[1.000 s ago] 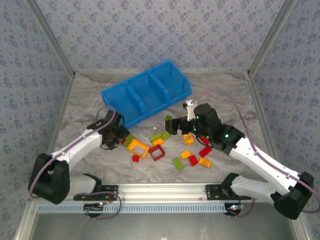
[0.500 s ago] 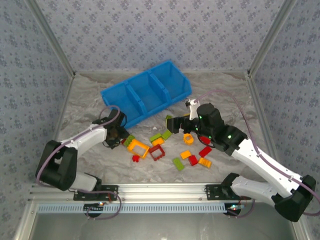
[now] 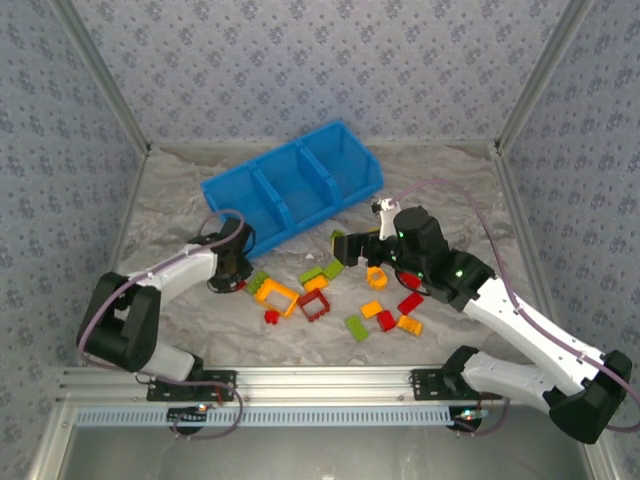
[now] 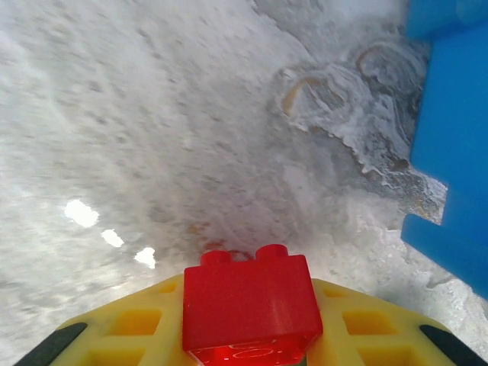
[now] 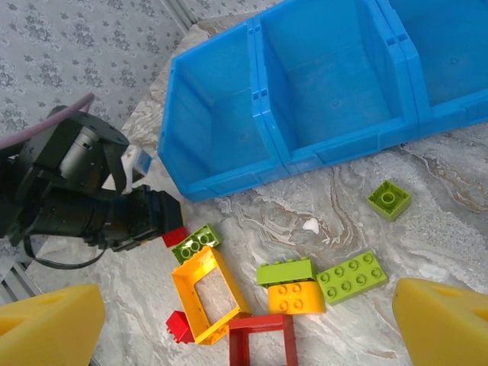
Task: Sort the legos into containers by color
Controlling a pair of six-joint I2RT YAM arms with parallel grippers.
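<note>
My left gripper (image 3: 234,270) is shut on a red lego brick (image 4: 250,303), low over the table just in front of the blue bin's (image 3: 290,195) left compartment. In the right wrist view that red brick (image 5: 174,236) pokes out beside a green brick (image 5: 196,242). A yellow open frame (image 3: 276,294) and a red open frame (image 3: 315,304) lie to the right of it. My right gripper (image 3: 350,250) hangs open above the pile, its yellow fingertips (image 5: 49,328) wide apart and holding nothing. All three compartments (image 5: 320,76) look empty.
Loose legos lie mid-table: a green plate (image 5: 351,277), a green-on-orange stack (image 5: 293,286), a small green square (image 5: 389,199), and more red, orange and green ones (image 3: 395,318) near the right arm. The bin wall (image 4: 457,152) is close on the left gripper's right.
The left arm has swung, its elbow moving right, and its gripper has come down and closed on the red brick. The right gripper has barely moved.
</note>
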